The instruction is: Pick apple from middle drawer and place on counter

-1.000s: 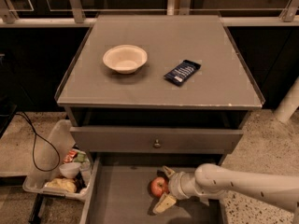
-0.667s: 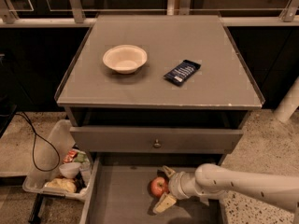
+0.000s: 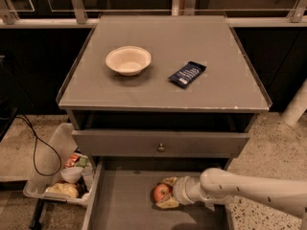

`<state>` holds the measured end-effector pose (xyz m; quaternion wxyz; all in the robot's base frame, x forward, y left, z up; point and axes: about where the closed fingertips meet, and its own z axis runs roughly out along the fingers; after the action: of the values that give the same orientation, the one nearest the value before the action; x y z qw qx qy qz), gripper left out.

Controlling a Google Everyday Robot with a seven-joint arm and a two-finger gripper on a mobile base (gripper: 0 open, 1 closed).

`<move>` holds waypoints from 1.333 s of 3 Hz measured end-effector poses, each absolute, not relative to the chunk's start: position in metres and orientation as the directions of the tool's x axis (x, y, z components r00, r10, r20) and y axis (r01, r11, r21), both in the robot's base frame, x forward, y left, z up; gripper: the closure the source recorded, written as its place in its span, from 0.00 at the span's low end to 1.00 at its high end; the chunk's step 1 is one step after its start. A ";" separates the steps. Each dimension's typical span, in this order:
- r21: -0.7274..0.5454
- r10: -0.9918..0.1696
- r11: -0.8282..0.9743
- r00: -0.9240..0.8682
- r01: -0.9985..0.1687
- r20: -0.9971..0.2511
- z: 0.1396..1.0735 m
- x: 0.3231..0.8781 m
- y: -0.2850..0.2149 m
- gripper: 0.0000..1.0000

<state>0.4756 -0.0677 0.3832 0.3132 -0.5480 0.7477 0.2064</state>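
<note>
The small red apple (image 3: 161,192) lies on the floor of the open middle drawer (image 3: 122,202), near its centre. My gripper (image 3: 163,193) reaches in from the right on a white arm. Its two tan fingers (image 3: 169,181) sit above and below the apple and are closing on it, and the apple still rests on the drawer floor. The grey counter (image 3: 158,87) is the cabinet top above the drawer.
A cream bowl (image 3: 128,60) and a dark blue packet (image 3: 187,74) lie on the counter. A shut drawer front with a small knob (image 3: 160,147) overhangs the open drawer. A clear bin of items (image 3: 60,176) and a black cable (image 3: 34,150) are on the floor at left.
</note>
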 end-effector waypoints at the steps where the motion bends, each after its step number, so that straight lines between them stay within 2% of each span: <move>1: -0.035 -0.690 0.314 -0.203 -0.949 -0.695 0.383 0.476 -0.068 0.65; 2: -0.035 -0.690 0.314 -0.203 -0.949 -0.695 0.383 0.476 -0.068 0.89; 3: -0.048 -0.690 0.302 -0.183 -0.952 -0.700 0.406 0.469 -0.074 1.00; 4: -0.086 -0.693 0.278 -0.138 -0.957 -0.708 0.449 0.460 -0.086 1.00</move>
<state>0.4596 -0.0857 0.4486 0.3314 -0.5667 0.7276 0.1992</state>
